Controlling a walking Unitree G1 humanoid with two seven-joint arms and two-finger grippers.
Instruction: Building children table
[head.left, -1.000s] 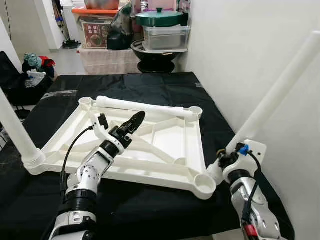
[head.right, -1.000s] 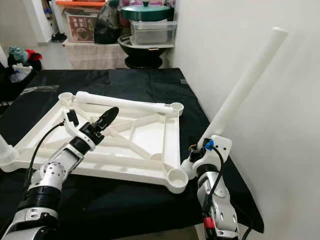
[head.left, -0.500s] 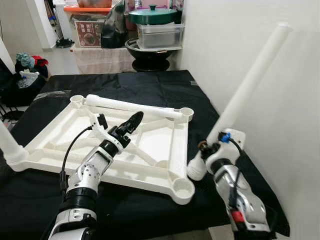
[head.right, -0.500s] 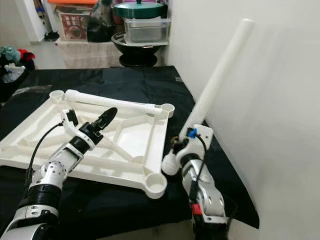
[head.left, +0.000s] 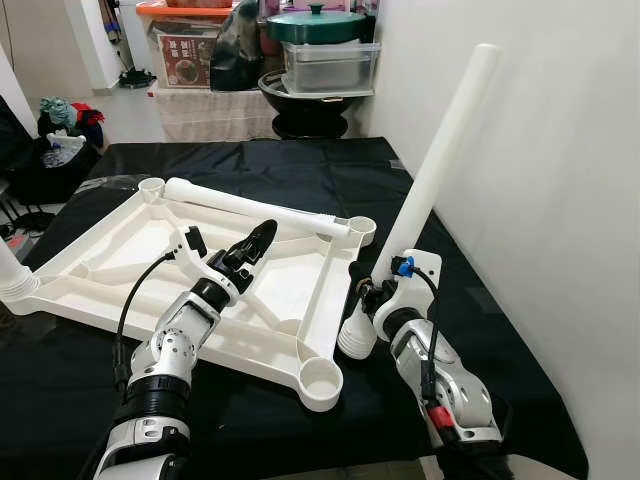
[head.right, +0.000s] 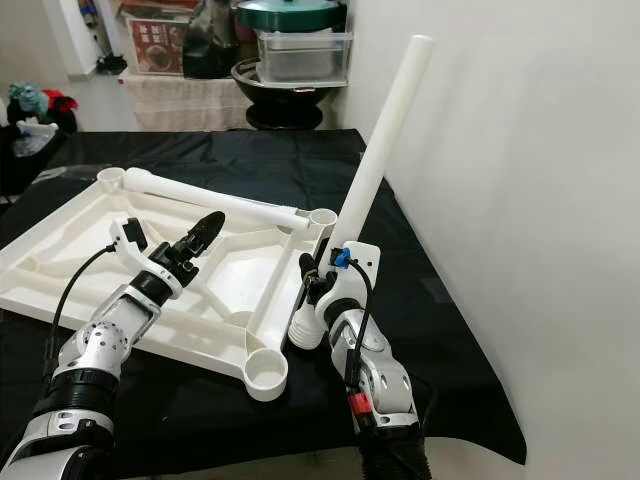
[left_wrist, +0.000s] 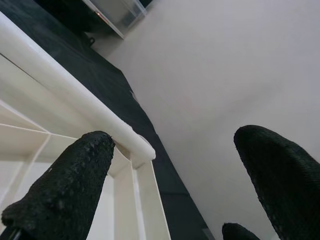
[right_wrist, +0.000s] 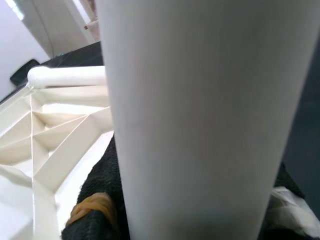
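Observation:
A white plastic tabletop (head.left: 95, 262) lies upside down on the black cloth. One loose white leg (head.left: 250, 208) rests along its far edge. A second leg (head.left: 8, 280) stands in its left corner socket. My right gripper (head.left: 370, 296) is shut on a third leg (head.left: 442, 160), which stands tilted with its threaded end (head.left: 354, 338) on the cloth, just right of the tabletop's right rim. The empty near-right socket (head.left: 322, 378) is close by. My left gripper (head.left: 256, 240) hovers open over the tabletop's ribs, holding nothing; its fingers (left_wrist: 75, 185) show wide apart in the left wrist view.
A white wall (head.left: 560, 200) runs close along the right. At the back stand a green-lidded pot (head.left: 320, 25), clear bins and boxes. Clothes (head.left: 65, 115) lie at far left. The black cloth's front edge (head.left: 300, 455) is near my body.
The camera has shifted. My right gripper has carried its leg left, from beyond the near-right corner to beside the right rim, and the leg stands more upright. The left gripper has barely moved.

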